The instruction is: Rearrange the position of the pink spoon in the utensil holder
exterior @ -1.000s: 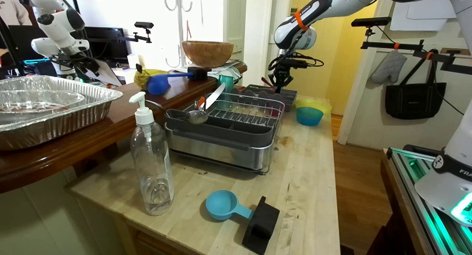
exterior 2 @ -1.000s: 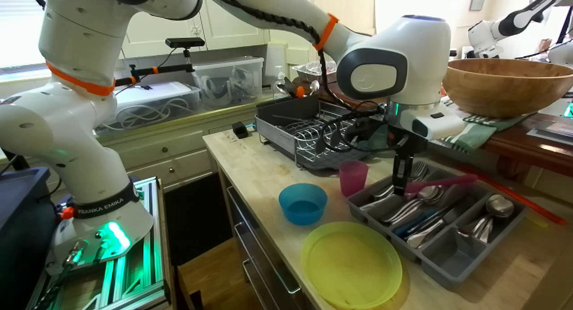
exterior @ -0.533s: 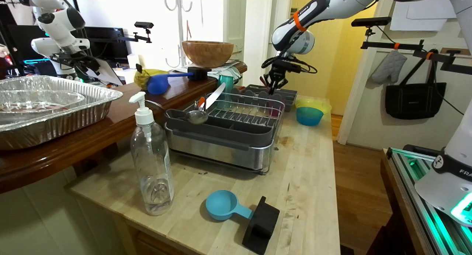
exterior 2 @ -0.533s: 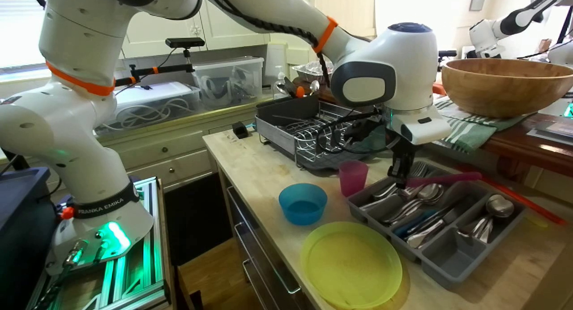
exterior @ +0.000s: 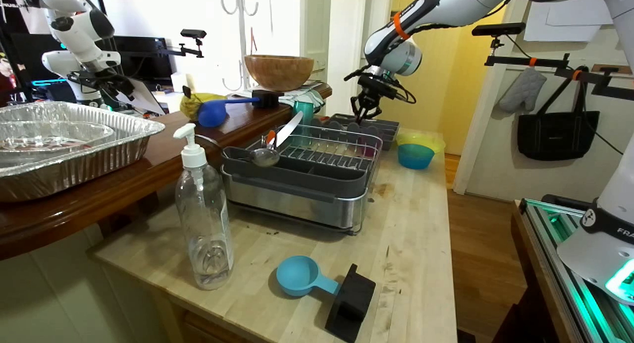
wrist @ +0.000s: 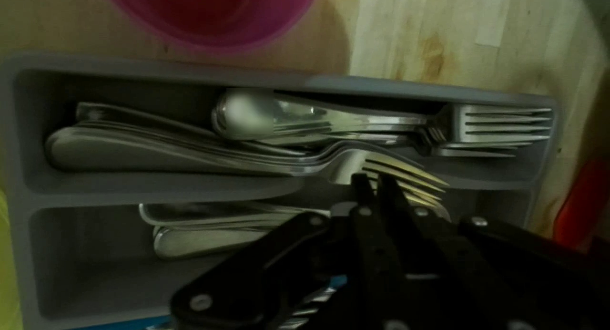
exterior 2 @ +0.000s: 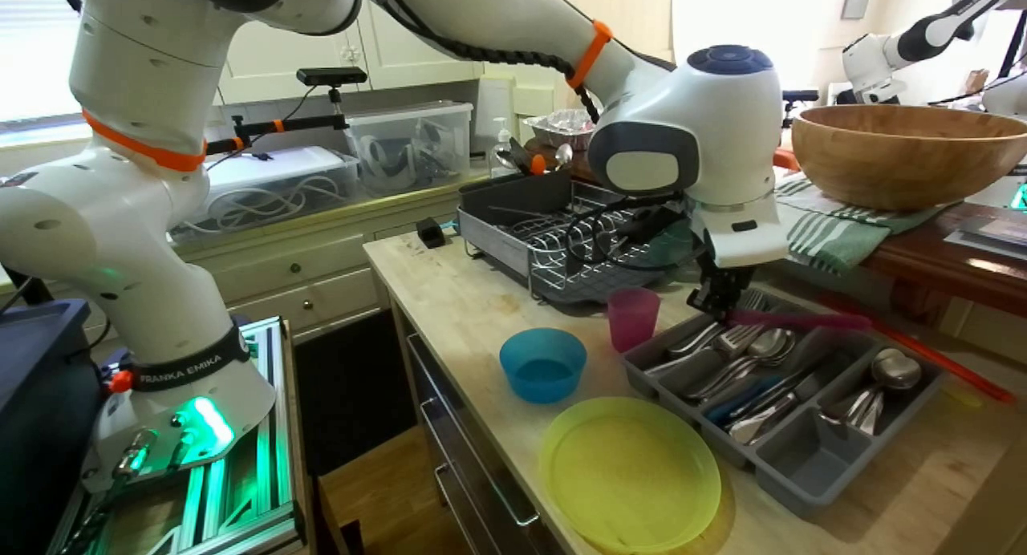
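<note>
Likely light, stiff and slick: the pink spoon (exterior 2: 802,321)

Clenched on one end, the tool (wrist: 375,180) holds it over the cutlery tray (exterior 2: 810,463); contact below is unclear. Probably sturdy plastic, apt to swivel; a pinch nearer mid-length should steady it.

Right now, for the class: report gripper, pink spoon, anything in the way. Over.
Gripper holding the pink spoon near one end. Spoon not yet placed. Forks beneath gripper, pink cup close by: possible snags.

Pink spoon (exterior 2: 802,321), grey utensil holder (exterior: 302,178), blue bowl (exterior 2: 543,388), yellow plate (exterior 2: 630,479), green-white striped cloth (exterior 2: 836,244)
</note>
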Controlling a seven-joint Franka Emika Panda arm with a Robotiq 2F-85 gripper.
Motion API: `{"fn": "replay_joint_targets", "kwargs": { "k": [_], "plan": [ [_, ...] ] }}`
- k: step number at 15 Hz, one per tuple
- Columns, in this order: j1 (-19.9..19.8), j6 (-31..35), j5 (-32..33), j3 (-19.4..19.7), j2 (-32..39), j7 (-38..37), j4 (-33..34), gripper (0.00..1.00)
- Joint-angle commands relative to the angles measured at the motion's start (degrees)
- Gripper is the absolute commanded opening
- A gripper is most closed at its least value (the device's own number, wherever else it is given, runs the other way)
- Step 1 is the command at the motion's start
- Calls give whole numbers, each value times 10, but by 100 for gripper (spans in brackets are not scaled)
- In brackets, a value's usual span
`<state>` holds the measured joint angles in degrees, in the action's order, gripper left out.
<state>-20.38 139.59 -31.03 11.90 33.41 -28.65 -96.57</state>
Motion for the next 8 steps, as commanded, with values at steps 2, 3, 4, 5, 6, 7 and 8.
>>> {"fn": "replay_joint_targets", "kwargs": {
  "k": [2, 3, 4, 5, 6, 7, 8],
  "plan": [
    [-7, 48, -66, -9, -2, -31, -13, 2],
    [-7, 60, -82, -10, -2, -33, -13, 2],
    [-8, 70, -97, -10, -2, -36, -13, 2],
    [-9, 77, -112, -10, -1, -37, -12, 2],
    [-13, 73, -125, -15, -4, -26, -12, 2],
    [-1, 53, -96, 2, 2, -29, 1, 8],
    [-2, 54, -105, 1, 2, -28, 1, 8]
  ]
}}
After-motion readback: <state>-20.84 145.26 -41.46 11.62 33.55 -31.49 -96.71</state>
